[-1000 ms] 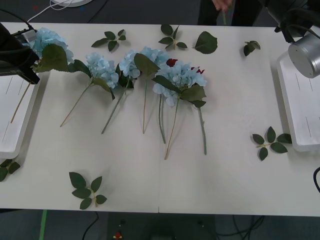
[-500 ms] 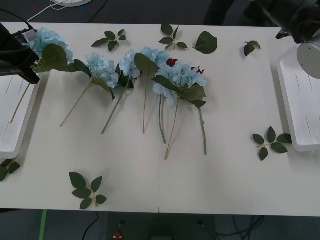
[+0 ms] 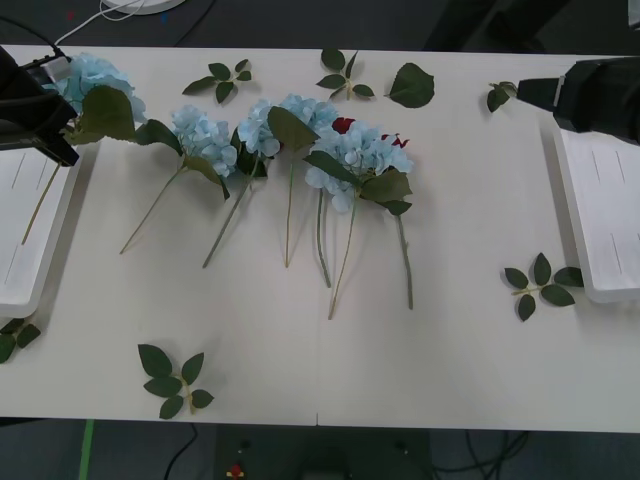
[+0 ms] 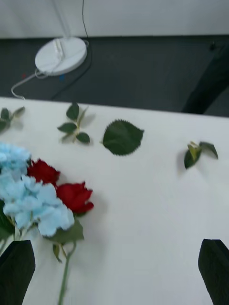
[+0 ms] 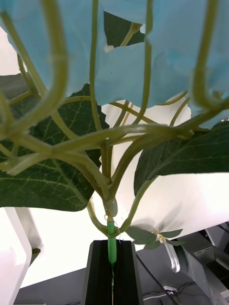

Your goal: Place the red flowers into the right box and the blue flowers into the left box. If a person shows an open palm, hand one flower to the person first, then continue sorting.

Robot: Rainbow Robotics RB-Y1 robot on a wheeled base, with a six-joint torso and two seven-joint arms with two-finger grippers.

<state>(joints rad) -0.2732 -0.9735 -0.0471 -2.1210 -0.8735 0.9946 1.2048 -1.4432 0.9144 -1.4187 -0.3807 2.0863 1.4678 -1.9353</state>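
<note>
Left wrist view shows the left gripper (image 5: 110, 267) with its two black fingers pressed together on the green stem of a blue flower (image 5: 157, 62), whose pale petals and dark leaves hang just beyond the tips. In the front view that left gripper (image 3: 45, 110) holds the same bloom (image 3: 92, 78) over the far end of the left box (image 3: 22, 265); its stem reaches down into the box but the flower is not yet released. I cannot tell whether anything else lies in that box.

Right gripper (image 4: 114, 271) has its fingers spread wide with nothing between them. In the front view it hangs (image 3: 530, 92) at the far end of the right box (image 3: 610, 230), whose visible part holds no flower.

Progress, as judged: early. Several blue flowers (image 3: 355, 160) lie in a row on the table (image 3: 450, 360), well to the right of the left box, and two red flowers lie among them. No open palm is in view, so no handover appears due.

Right wrist view gives both red flowers (image 4: 64, 188) plainly, side by side against a blue cluster (image 4: 33, 205); the front view offers only slivers of red (image 3: 344, 125) behind the blue heads. Loose leaf sprigs (image 3: 541, 285) are scattered about the table.
</note>
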